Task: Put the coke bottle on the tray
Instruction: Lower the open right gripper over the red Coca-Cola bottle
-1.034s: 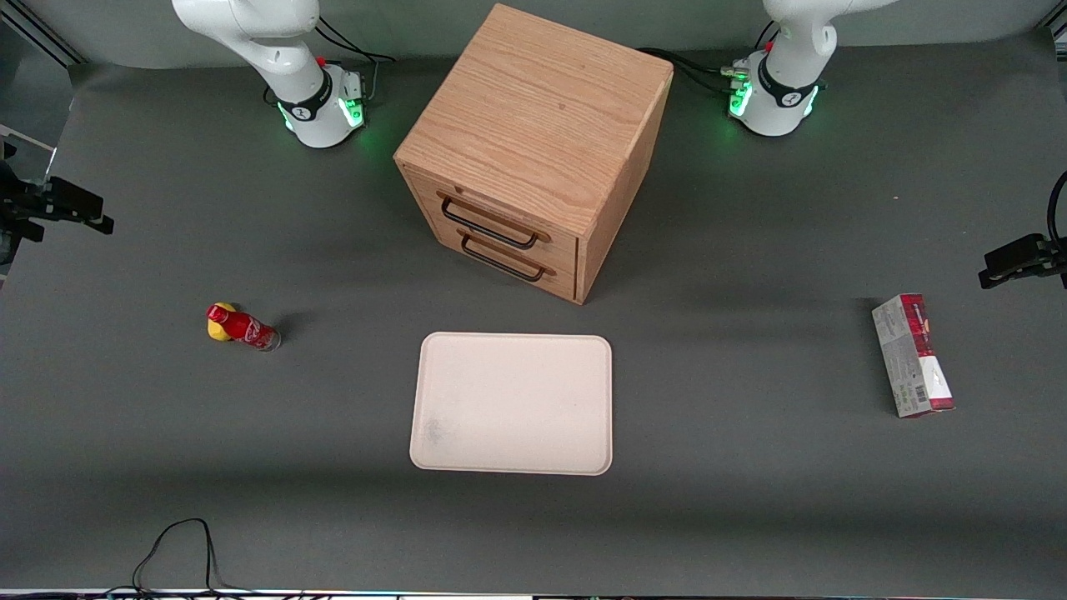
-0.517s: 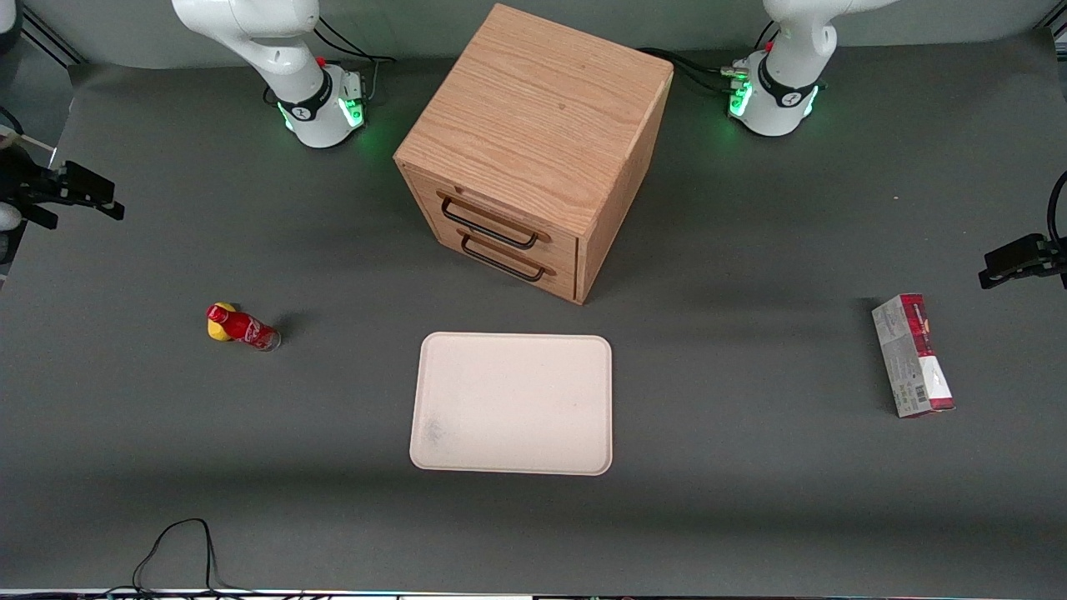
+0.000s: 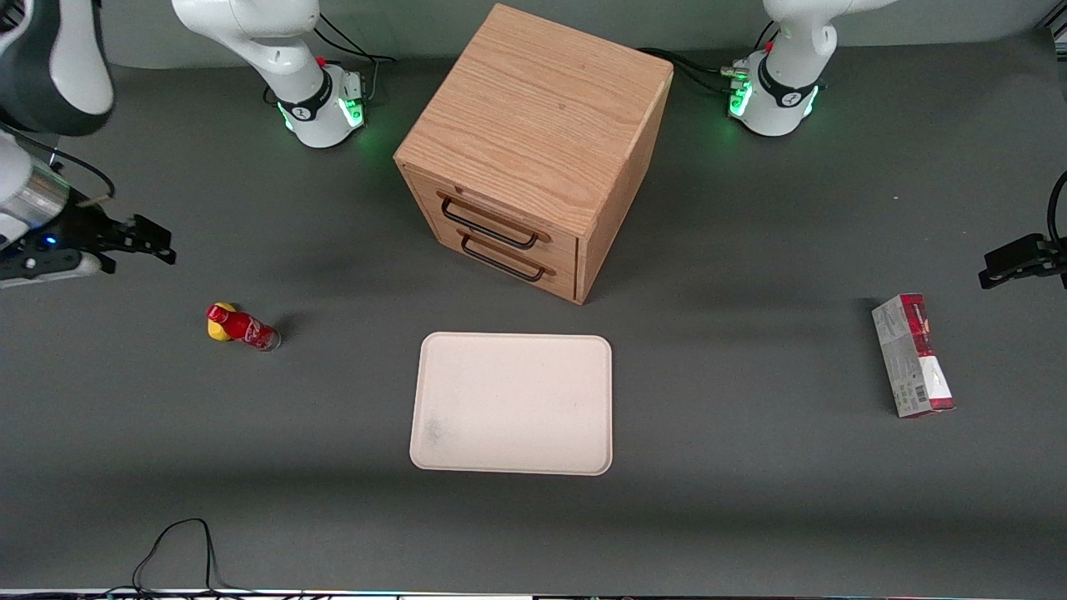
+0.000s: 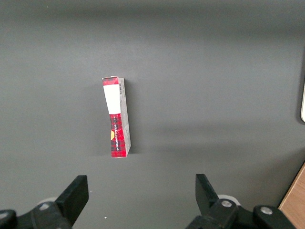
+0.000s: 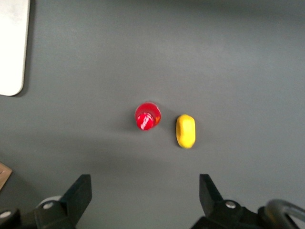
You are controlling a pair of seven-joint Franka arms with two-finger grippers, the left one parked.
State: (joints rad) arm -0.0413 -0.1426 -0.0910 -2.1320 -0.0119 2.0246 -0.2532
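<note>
A: Coke bottle (image 3: 242,327) first. From the front, where does it stand?

B: Upright on the grey table (image 3: 750,500), well toward the working arm's end, touching or just beside a small yellow lump (image 3: 218,328). The tray (image 3: 512,403) lies well apart from it, at about four o'clock, bare, in front of the wooden drawer cabinet (image 3: 533,150).

A: And the gripper (image 3: 154,246)?

B: A second ago only its tip showed at the frame's edge. Now the arm has swung in, and the gripper hangs at about eleven o'clock from the bottle, above the table and not touching it.

A: Wrist camera?

B: It looks straight down on the red cap (image 5: 148,116), with the yellow lump (image 5: 186,130) at three o'clock, just beside it. The fingers (image 5: 78,193) are spread wide with nothing between them, and the tray's corner (image 5: 12,47) shows at about ten o'clock from the cap.

A: Meaning?

B: I'd judge the reach has begun but no grasp yet. The lump crowds one side, so the fingers may nudge it.

A: The parked arm's camera?

B: A red-and-white carton (image 4: 116,119) lying on the table, plus the tray's edge and a corner of the cabinet.
</note>
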